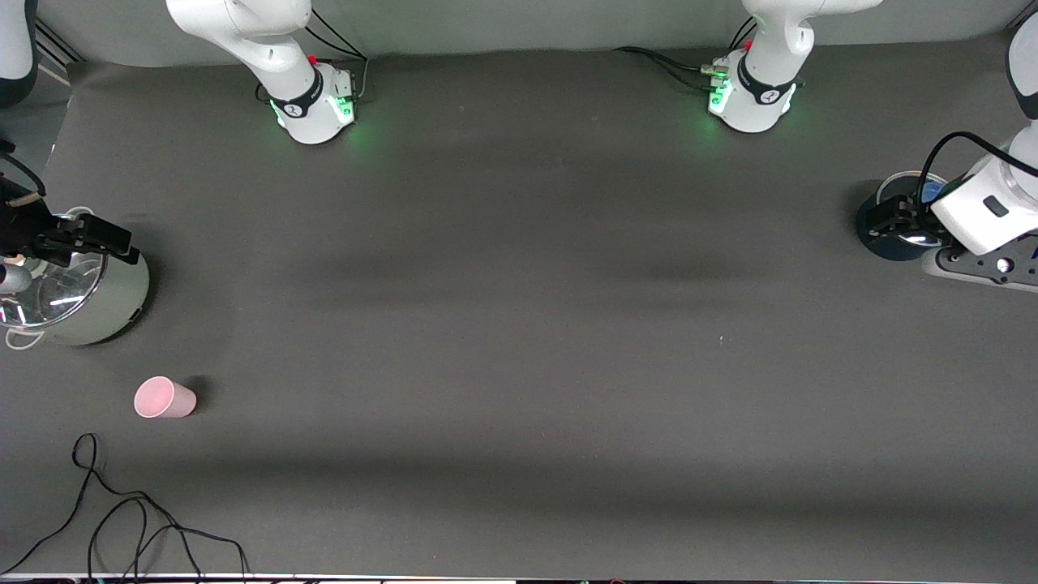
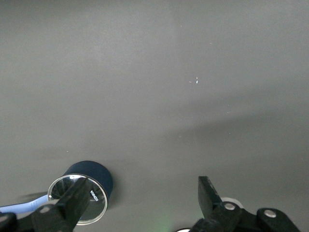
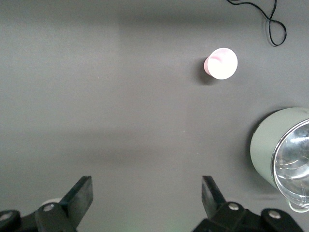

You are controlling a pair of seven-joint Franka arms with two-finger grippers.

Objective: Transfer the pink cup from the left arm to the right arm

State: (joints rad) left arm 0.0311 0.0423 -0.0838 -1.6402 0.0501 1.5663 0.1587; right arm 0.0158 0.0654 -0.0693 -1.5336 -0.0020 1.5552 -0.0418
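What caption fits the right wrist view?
Open right pincer above grey table, small pale-pink plastic cup upright beside pale green pot.

**Table and what lies on it**

Table (image 1: 519,324): dark grey cloth cover, lightly creased.
- Pink cup (image 1: 165,397): upright, toward the right arm's end, near the front camera.
- Pale green pot (image 1: 77,296): same end, near the cup and farther from the camera.
- Black cable (image 1: 122,519): loose loops, nearer the camera than the cup.
- Dark blue pot (image 1: 892,231): at the left arm's end.
- Two arm bases (image 1: 312,109): along the table's robot edge.
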